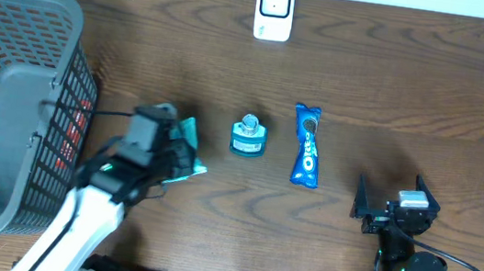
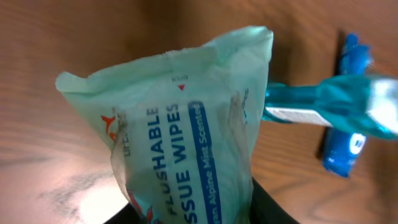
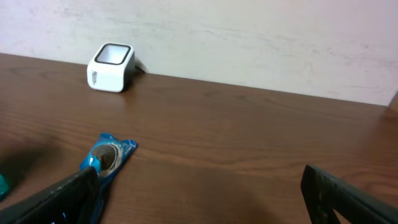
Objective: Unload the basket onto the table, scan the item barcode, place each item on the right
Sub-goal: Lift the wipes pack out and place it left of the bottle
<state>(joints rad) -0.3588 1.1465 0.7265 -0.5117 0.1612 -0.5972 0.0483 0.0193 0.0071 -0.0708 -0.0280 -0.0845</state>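
left gripper clamped on the wipes pack. the pack sticks out of the jaws to the right, left of the teal jar and oreo pack. scanner far centre, well apart from the pack. right gripper near right, jaws wide, holding nothing. basket at left.

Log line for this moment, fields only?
left end effector: shut on wipes pack | right end effector: open, empty | scanner: nothing presented | Oreo pack: untouched
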